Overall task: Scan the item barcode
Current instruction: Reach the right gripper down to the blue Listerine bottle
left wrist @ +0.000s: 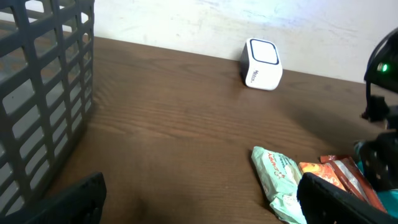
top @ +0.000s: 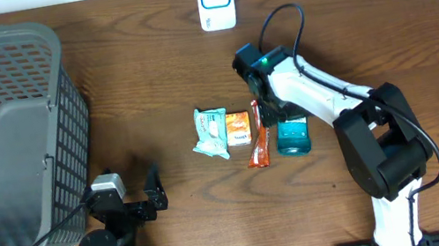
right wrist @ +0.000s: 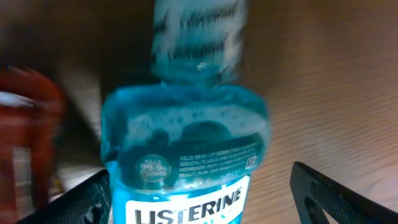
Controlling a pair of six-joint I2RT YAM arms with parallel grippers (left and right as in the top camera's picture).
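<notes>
We see the right gripper low over the mouthwash bottle, jaws apart, one finger on each side of its blue body. One finger is clear of it; whether the other touches we cannot tell, since the wrist picture is blurred. The bottle lies on the table at the right end of a row with a red-orange bar, an orange packet and a green packet. The white scanner stands well apart, at the far edge. The left gripper rests beside the grey basket, jaws wide apart and nothing between them.
</notes>
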